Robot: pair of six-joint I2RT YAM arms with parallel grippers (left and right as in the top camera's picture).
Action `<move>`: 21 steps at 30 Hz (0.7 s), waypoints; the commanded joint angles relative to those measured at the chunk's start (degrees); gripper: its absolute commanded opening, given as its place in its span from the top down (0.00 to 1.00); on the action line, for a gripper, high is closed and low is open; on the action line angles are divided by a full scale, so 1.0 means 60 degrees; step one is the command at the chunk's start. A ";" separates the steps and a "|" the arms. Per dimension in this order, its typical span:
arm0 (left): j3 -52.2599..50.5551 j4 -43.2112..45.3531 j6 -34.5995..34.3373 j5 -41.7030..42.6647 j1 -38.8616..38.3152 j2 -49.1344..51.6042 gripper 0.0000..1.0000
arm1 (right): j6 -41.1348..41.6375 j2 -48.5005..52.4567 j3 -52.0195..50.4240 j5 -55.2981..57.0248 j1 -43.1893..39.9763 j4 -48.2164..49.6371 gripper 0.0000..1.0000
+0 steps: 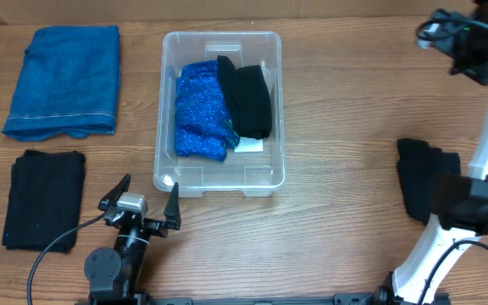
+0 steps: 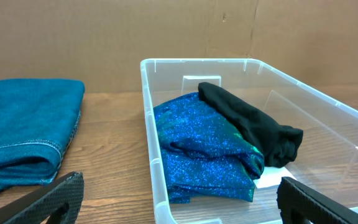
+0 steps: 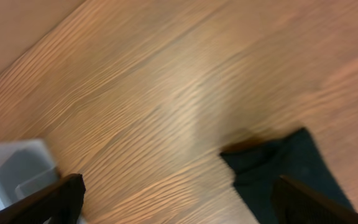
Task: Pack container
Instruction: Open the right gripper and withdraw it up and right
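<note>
Two garments lie in the container (image 1: 219,182), mid-table. Left claw (image 1: 149,186) spread wide, empty, by its front corner. Right claw (image 3: 179,202) also wide, empty; view blurred. Probably next: black cloth (image 1: 418,182). Descend squarely, pinch a thick fold.

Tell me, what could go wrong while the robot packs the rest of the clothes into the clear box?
1. The left gripper, jaws wide open, sits close to the near corner of the container; it might bump that corner and shove the container away.
2. The big folded blue cloth could come unfolded when lifted and hang over the rim, since the sparkly blue fabric and the black garment already fill much of the container.
</note>
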 commanded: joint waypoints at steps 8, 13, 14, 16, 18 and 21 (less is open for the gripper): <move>-0.0033 0.0015 0.0178 0.0011 0.0047 -0.0098 0.00 | 0.0470 -0.0397 -0.0448 0.0182 -0.1486 -0.0164 0.00; -0.0033 0.0015 0.0178 0.0011 0.0047 -0.0098 0.00 | 0.1275 -0.0397 -0.0732 0.0277 -0.1993 -0.0164 0.00; -0.0033 0.0011 0.0182 0.0011 0.0047 -0.0098 0.00 | 0.1432 -0.0397 -0.0783 0.0273 -0.2106 -0.0164 0.00; -0.0033 0.0011 0.0178 0.0011 0.0047 -0.0098 0.00 | 0.1887 -0.0397 -0.0903 0.0270 -0.2346 -0.0164 0.00; -0.0033 0.0015 0.0178 0.0011 0.0047 -0.0098 0.00 | 0.2379 -0.0397 -0.1049 0.0208 -0.2601 -0.0164 0.00; -0.0033 0.0011 0.0178 0.0011 0.0047 -0.0098 0.00 | 0.2696 -0.0397 -0.1293 -0.0506 -0.2951 -0.0164 0.00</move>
